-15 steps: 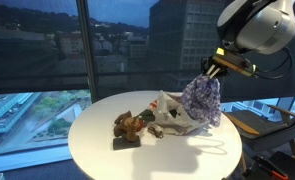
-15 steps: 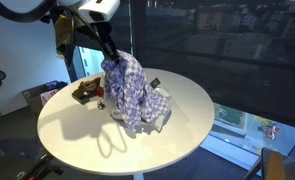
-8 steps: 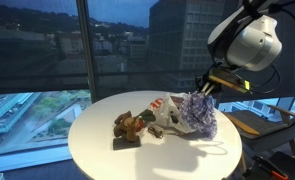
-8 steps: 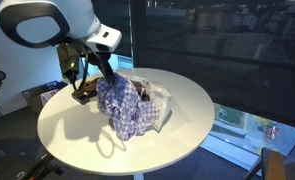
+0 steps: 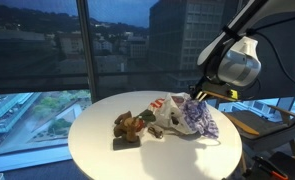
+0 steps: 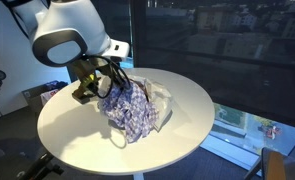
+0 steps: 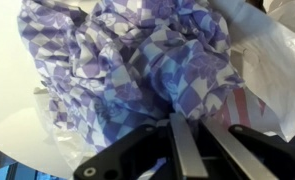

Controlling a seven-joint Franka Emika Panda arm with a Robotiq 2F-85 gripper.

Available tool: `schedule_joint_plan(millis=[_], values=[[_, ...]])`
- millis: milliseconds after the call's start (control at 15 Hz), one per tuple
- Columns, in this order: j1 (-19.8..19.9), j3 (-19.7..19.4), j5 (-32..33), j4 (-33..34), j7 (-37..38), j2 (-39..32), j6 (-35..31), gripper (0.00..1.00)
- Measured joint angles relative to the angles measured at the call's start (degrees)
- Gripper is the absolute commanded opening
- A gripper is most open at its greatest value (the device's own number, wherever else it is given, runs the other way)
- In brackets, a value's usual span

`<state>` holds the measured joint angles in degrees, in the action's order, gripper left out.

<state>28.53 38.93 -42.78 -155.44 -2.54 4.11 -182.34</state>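
A purple-and-white checked cloth [image 5: 200, 118] [image 6: 130, 112] lies bunched on the round white table [image 5: 107, 152] [image 6: 192, 110]. My gripper [image 5: 197, 97] [image 6: 106, 84] is low over the table and shut on the cloth's upper edge. In the wrist view the cloth [image 7: 137, 60] fills most of the picture. There the two fingers [image 7: 182, 145] stand nearly together, and the gripper [image 7: 192, 118] pinches the fabric at their tips. A crumpled white plastic bag [image 5: 167, 108] [image 6: 159, 94] [image 7: 272, 60] lies against the cloth, partly under it.
A brown stuffed toy [image 5: 127, 127] [image 6: 84, 93] sits on the table beside the bag. Big windows stand behind the table in both exterior views. A chair [image 5: 257, 122] is close to the table's edge. Bare tabletop [image 6: 72, 130] extends in front of the cloth.
The gripper has come down with the cloth. A second ago the cloth hung in the air above the bag; now it is heaped on the table, still held.
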Motion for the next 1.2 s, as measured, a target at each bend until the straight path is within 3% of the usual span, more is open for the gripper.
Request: schedule_joint_plan(millis=[67,200,333,600,800,867,933,1200], values=[[0.9,0.0,2.7,1.0,0.0,-2.5,-1.8,0.03],[-1.4,-4.6,8.9,3.3,0.9,-7.0,-4.0,0.04],[-1.5,-6.2,11.6,6.5,0.8,-11.6,-4.9,0.03],[-5.8,-11.0,14.5,14.5,0.8,-20.5,-5.1,0.04],[-8.7,-11.7,14.7,20.8,0.8,-26.8,-5.1,0.04],[-9.3,-11.5,14.7,22.5,0.8,-28.6,-4.9,0.24],[-9.6,-11.1,14.7,23.9,0.8,-30.2,-4.8,0.37],[-11.2,-11.1,14.7,25.9,0.8,-31.3,-1.2,0.67]])
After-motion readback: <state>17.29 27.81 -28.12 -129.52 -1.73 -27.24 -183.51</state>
